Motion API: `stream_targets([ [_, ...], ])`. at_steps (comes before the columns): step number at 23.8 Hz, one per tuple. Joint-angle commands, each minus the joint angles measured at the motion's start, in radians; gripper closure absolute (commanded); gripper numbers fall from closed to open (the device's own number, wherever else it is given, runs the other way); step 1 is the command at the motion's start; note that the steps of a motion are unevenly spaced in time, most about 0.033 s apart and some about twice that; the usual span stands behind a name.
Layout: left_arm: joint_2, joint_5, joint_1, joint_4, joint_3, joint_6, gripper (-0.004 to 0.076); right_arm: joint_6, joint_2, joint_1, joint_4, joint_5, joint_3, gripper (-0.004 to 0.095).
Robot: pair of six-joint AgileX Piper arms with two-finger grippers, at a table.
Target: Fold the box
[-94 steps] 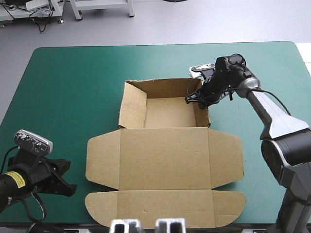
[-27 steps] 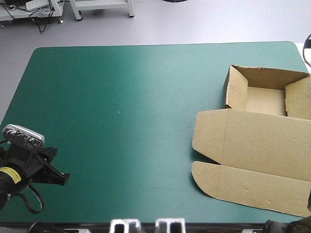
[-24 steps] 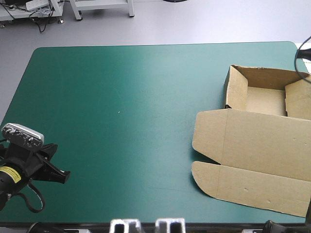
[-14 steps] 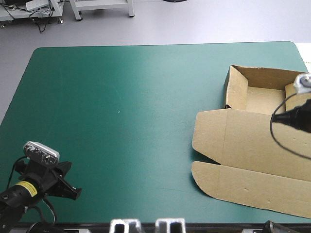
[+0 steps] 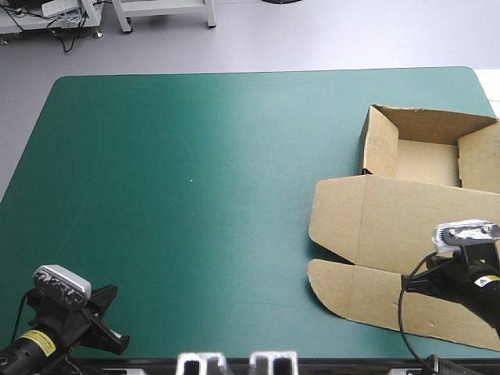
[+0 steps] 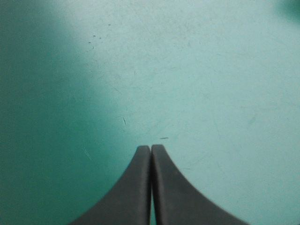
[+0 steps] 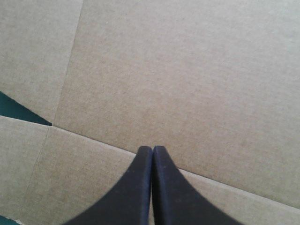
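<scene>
The box lies at the right edge of the surface, tray far and flat lid near, so its long axis runs far to near. Your right gripper hangs over the lid, fingers pressed together, empty. Your left gripper, likewise closed, sits at the near left corner, well apart.

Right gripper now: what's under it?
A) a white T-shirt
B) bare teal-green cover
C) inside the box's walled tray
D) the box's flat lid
D: the right wrist view shows the right gripper, shut, with only flat brown board of the box under and ahead of it, by a crease. The high view puts it over the lid, on the near side of the tray.
</scene>
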State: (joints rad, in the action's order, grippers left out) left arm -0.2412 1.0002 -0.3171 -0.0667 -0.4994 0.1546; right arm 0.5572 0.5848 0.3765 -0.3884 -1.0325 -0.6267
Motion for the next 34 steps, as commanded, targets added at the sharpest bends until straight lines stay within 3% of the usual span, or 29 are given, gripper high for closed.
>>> stream_targets([
  [1,0.007,-0.054,0.001,-0.013,-0.018,0.011,0.0734,0.045,-0.040,-0.020,-0.048,0.062,0.036,0.0923],
  [12,0.010,-0.054,0.001,-0.013,-0.018,0.012,0.0734,0.083,-0.132,-0.282,-0.034,0.083,0.102,0.0923],
  [34,0.010,-0.054,0.001,-0.013,-0.018,0.012,0.0734,0.094,-0.134,-0.298,-0.048,0.089,0.104,0.0927],
])
